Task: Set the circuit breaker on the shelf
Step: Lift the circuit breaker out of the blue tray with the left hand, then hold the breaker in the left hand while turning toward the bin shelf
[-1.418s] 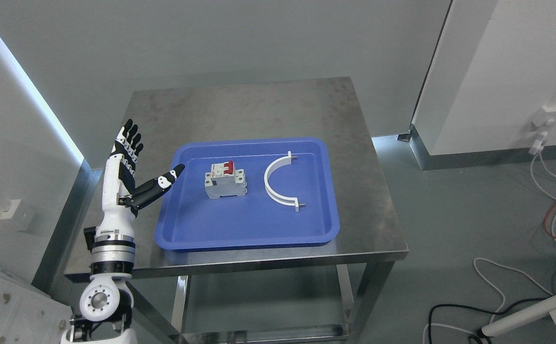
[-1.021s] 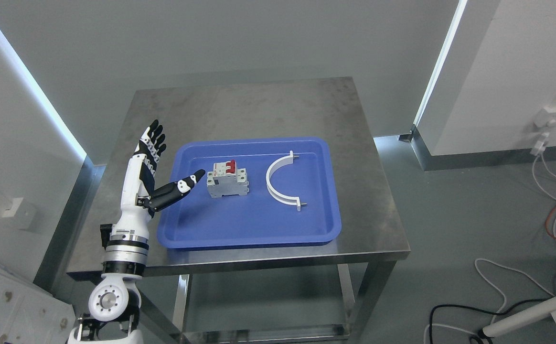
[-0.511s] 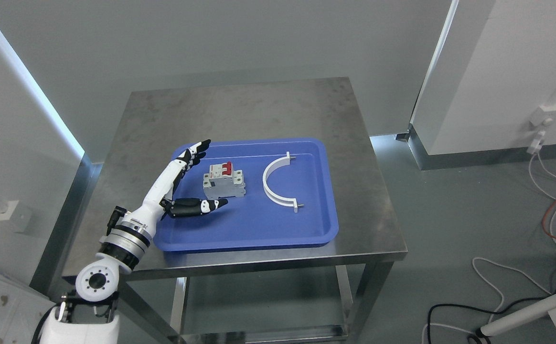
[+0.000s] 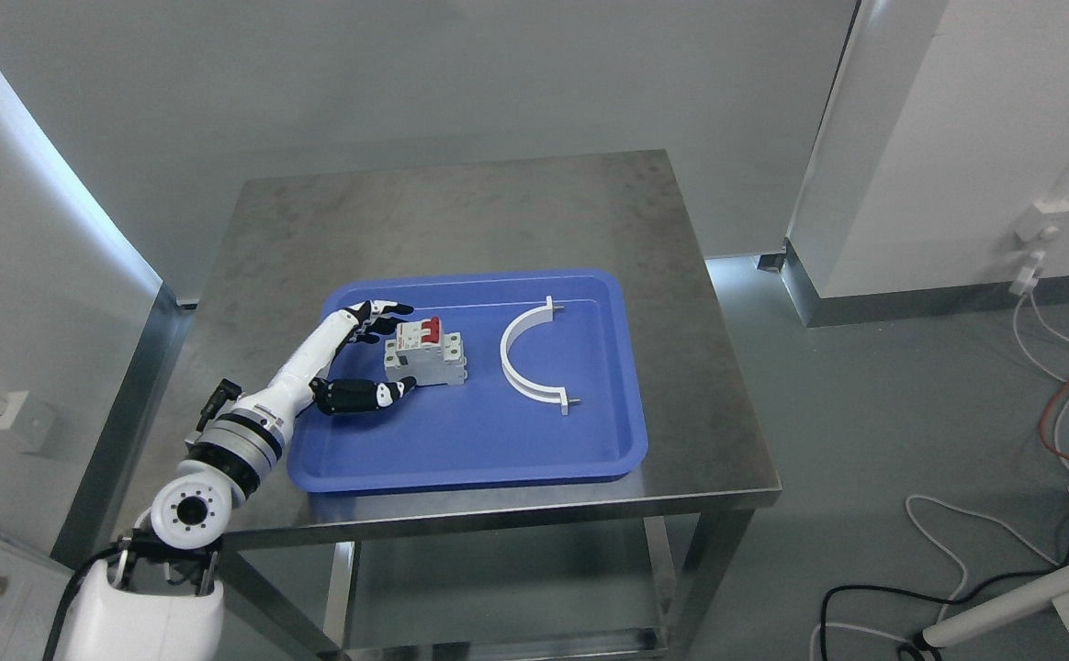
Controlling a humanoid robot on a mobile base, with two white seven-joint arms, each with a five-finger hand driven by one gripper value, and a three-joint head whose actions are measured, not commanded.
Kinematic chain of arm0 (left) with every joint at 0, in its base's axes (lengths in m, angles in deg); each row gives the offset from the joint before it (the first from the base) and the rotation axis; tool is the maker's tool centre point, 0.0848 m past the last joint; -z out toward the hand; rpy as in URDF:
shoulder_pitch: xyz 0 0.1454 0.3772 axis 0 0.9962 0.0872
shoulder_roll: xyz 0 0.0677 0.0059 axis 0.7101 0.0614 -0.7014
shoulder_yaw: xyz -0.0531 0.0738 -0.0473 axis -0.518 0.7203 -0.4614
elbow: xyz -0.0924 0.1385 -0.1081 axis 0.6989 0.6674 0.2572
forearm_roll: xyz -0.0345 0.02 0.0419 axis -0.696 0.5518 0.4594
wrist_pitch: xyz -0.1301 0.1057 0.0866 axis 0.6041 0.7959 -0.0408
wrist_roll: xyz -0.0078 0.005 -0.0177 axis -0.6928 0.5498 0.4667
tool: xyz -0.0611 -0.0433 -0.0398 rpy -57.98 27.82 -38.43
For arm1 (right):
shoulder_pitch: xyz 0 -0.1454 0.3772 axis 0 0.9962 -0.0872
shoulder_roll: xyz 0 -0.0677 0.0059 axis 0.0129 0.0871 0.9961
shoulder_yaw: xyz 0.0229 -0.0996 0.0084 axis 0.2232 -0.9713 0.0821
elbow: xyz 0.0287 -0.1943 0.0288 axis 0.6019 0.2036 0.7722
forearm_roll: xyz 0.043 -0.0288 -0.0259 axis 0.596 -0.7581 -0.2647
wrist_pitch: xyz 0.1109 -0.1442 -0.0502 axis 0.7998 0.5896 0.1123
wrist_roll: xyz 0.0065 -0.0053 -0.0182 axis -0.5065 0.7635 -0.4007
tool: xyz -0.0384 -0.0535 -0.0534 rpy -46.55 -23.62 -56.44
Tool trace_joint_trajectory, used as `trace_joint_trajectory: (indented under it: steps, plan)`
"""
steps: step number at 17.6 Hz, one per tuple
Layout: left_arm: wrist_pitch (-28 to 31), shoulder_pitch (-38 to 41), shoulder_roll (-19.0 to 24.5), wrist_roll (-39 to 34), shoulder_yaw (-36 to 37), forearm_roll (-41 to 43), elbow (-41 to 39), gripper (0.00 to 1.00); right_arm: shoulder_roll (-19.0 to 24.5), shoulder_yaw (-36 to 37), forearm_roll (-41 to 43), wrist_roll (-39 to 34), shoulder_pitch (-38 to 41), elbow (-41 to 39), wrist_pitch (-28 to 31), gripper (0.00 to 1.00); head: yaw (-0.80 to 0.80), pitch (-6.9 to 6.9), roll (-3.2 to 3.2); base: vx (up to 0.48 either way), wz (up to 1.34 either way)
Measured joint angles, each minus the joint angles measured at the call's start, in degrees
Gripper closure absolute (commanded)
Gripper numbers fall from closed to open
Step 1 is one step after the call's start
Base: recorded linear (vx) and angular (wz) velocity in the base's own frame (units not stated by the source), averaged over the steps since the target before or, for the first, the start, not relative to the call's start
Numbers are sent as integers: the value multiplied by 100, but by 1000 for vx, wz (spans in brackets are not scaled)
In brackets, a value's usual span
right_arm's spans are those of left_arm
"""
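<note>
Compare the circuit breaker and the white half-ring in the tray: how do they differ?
The circuit breaker is a blocky grey-white body with red switches on top; the white half-ring is a thin, plain curved band. The breaker stands on the left of the blue tray, the half-ring lies flat to its right. The left hand brackets the breaker, thumb and fingers either side; nothing is near the half-ring. Both rest inside the tray.

The white-and-black left hand [image 4: 365,358] cups the grey, red-switched circuit breaker [image 4: 424,359] inside the blue plastic tray [image 4: 461,450] on the steel counter [image 4: 461,220].
</note>
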Motion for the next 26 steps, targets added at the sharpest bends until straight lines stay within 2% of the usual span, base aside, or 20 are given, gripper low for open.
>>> trace_joint_trajectory:
  steps: [1, 2, 5, 12, 15, 19, 22, 26]
  plan:
    - [1, -12, -5, 38, 11, 27, 13, 76, 0, 0, 0, 0, 0, 0, 0, 0, 0, 0, 0, 13, -37]
    - [6, -23, -14, 86, 19, 54, 26, 82, 0, 0, 0, 0, 0, 0, 0, 0, 0, 0, 0, 8, -31]
    - [-27, -38, -45, 184, -14, 86, 54, 90, 0, 0, 0, 0, 0, 0, 0, 0, 0, 0, 0, 6, -19]
    - [-681, -349, -498, 74, -710, -113, 93, 89, 0, 0, 0, -1, 0, 0, 0, 0, 0, 0, 0, 9, -13]
    - [-1011, -447, -659, -823, -1118, -617, 93, 88, 0, 0, 0, -9, 0, 0, 0, 0, 0, 0, 0, 21, -83]
    - [-1768, -396, -815, -1936, -1511, -1163, 74, 89, 0, 0, 0, -23, -1, 0, 0, 0, 0, 0, 0, -64, 88]
    - [-2086, -211, -893, -2301, -1686, -1362, 3, 90, 0, 0, 0, -15, -1, 0, 0, 0, 0, 0, 0, -185, 150]
    - [-2156, 5, -968, -2390, -1810, -1495, -114, 90, 0, 0, 0, -5, 0, 0, 0, 0, 0, 0, 0, -320, 14]
